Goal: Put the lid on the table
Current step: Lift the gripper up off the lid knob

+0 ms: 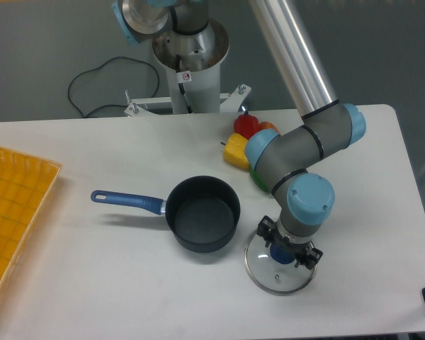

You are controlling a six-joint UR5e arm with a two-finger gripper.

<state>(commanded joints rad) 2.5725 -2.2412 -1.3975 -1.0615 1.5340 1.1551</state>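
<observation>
The lid (278, 273) is round clear glass with a metal rim and a small vent hole. It lies flat on the white table (113, 276), just right of the saucepan. Its blue knob (280, 253) shows under my wrist. My gripper (287, 244) points straight down over the knob. Its black fingers (265, 228) stand spread on either side of the knob, so it looks open. The fingertips are partly hidden by the wrist.
A dark saucepan (202, 213) with a blue handle (126, 200) stands left of the lid, almost touching its rim. Toy vegetables (242, 140) lie behind my arm. A yellow-orange gridded tray (14, 212) sits at the left edge. The robot base (190, 64) is at the back.
</observation>
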